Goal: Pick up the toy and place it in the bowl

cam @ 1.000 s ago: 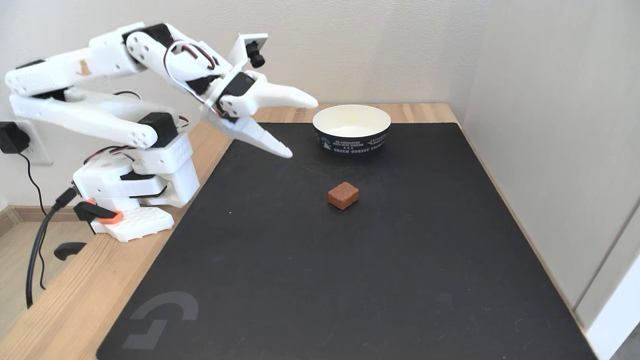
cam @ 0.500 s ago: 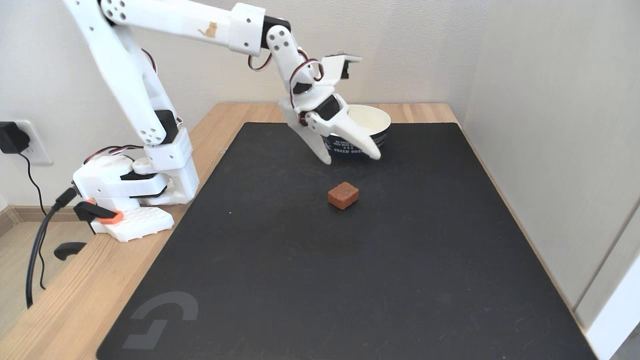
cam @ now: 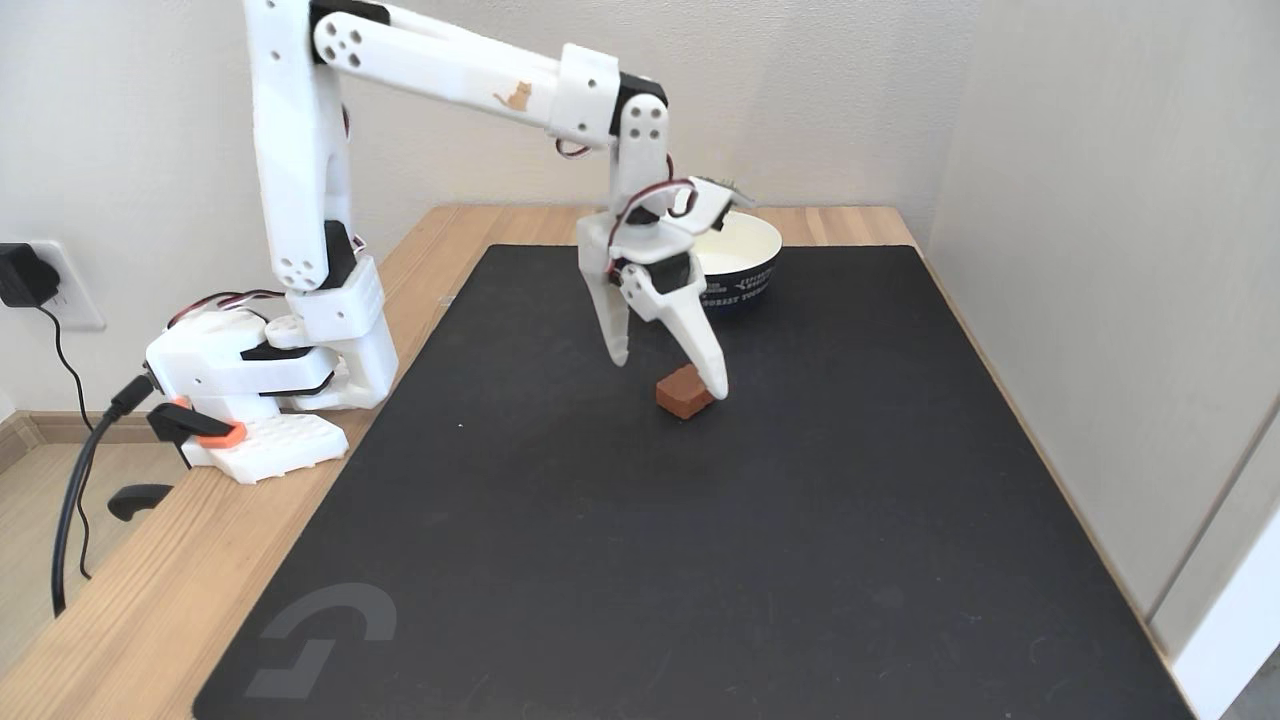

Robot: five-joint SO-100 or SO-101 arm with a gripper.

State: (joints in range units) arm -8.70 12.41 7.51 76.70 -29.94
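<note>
Since the earlier frame your gripper (cam: pixel 668 379) dropped at frame centre, fingers spread astride the toy (cam: pixel 684 393) lying on the mat (cam: pixel 700 560) below the bowl (cam: pixel 750 270); you needed it centred before closing.

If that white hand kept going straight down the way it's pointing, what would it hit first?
Probably the toy: the open hand points down over it, one finger already beside it. Depth is uncertain, so it might meet the black mat instead.

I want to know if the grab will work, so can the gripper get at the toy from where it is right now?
Probably yes. The gripper hangs open right over the toy, one finger at its right edge, and nothing on the black mat blocks it.
</note>
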